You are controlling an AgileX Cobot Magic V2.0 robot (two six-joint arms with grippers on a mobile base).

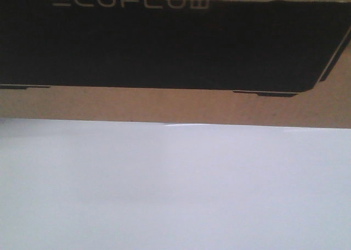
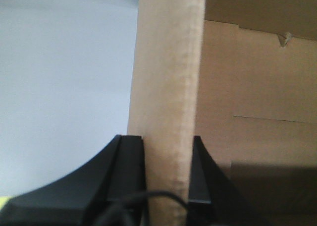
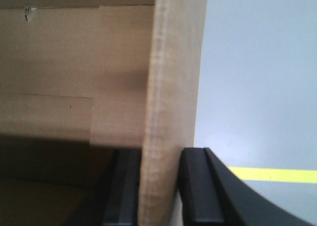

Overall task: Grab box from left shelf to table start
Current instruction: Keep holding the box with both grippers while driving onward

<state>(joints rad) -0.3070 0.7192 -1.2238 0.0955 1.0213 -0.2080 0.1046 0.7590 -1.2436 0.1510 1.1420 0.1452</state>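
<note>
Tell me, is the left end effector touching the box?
Touching. The left wrist view shows the left end effector pinching a flap of the box, with no gap on either side.

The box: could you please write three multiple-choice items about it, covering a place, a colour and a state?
1. In the front view, relative to the table, the box appears: A) below; B) above; C) absent.
2. Its printed panel is: A) black; B) red; C) green.
3. The left tool is: A) open, empty; B) holding a bottle; C) shut on the box's cardboard edge.
Answers: 1B, cardboard fills the frame above the white top; 2A, dark panel, pale lettering; 3C, both fingers press the cardboard.
</note>
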